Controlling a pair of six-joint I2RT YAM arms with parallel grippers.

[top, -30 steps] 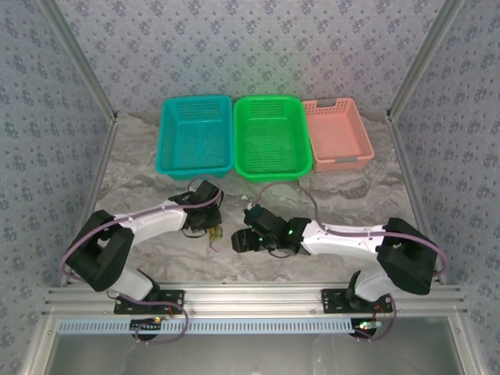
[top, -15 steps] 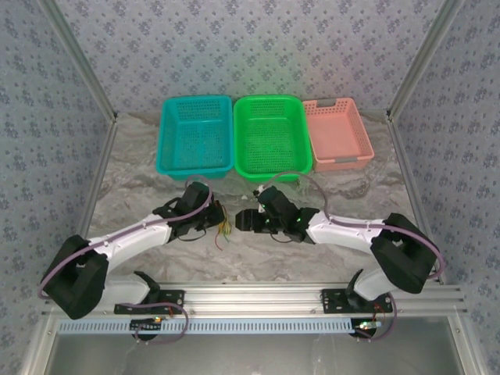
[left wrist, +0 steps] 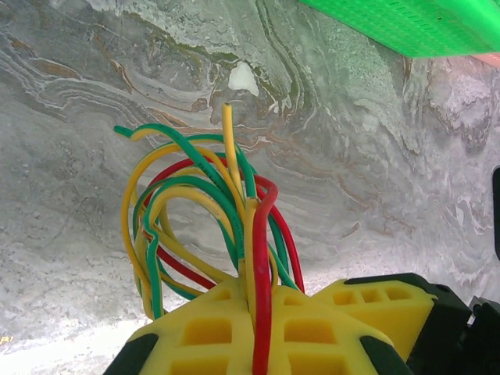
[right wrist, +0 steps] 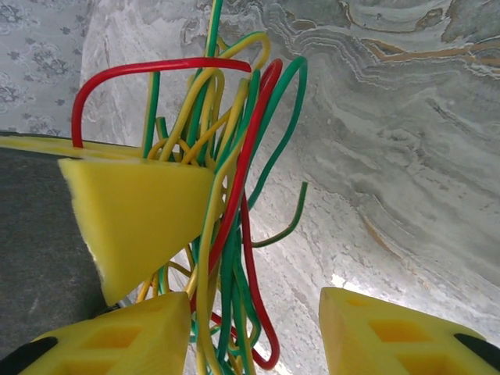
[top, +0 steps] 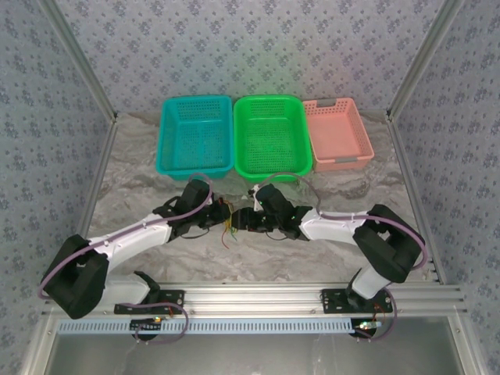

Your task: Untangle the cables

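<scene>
Between the two pincers, low over the marbled worktop [top: 141, 180] and just in front of the green basket [top: 268, 137], hangs the tangle of cables [left wrist: 262, 242]. The left pincer [left wrist: 254, 301] is clamped shut on their stems, loops fanning away from it. The right pincer [right wrist: 251, 301] faces it with jaws apart, strands running lengthwise through the gap (close to one finger, not pinched), so it looks best placed to take hold. Which strand crosses which is hard to make out, and the lower ends are cut off.
</scene>
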